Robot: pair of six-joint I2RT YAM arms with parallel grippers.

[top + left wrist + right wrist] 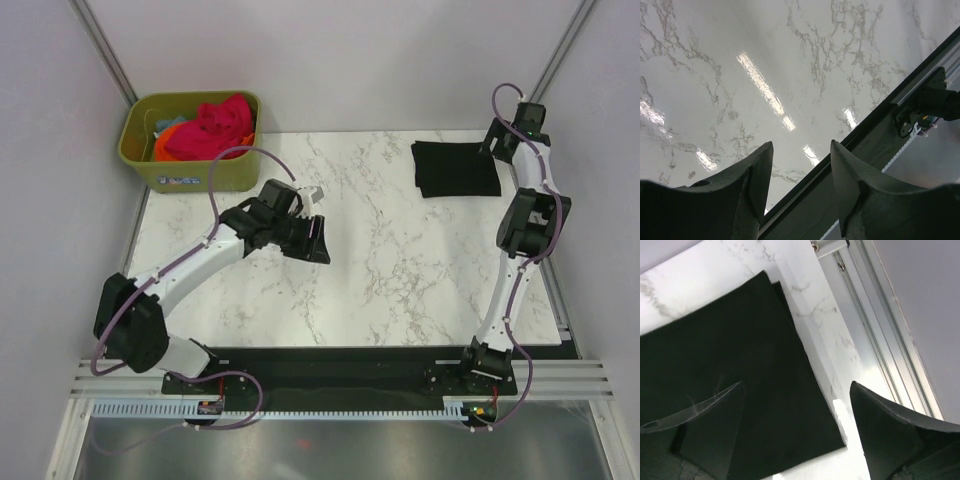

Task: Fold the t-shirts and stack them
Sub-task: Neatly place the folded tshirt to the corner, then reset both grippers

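On the far right corner of the marbled bench (pixel 380 290) lies a folded black cloth t-shirt (pixel 457 169). The right arm (pixel 530 215) holds its jaws spread wide over the shirt's right edge, gripping nothing. A bright pink-red tee (pixel 215 127) and an orange tee (pixel 166 148) are heaped in the olive-green plastic bin (pixel 190 178) at the far left corner. The left arm (pixel 215 250) hovers over bare bench, jaws parted and empty. The cloth looks light and limp, so it is best pinched at a hem or shoulder edge.
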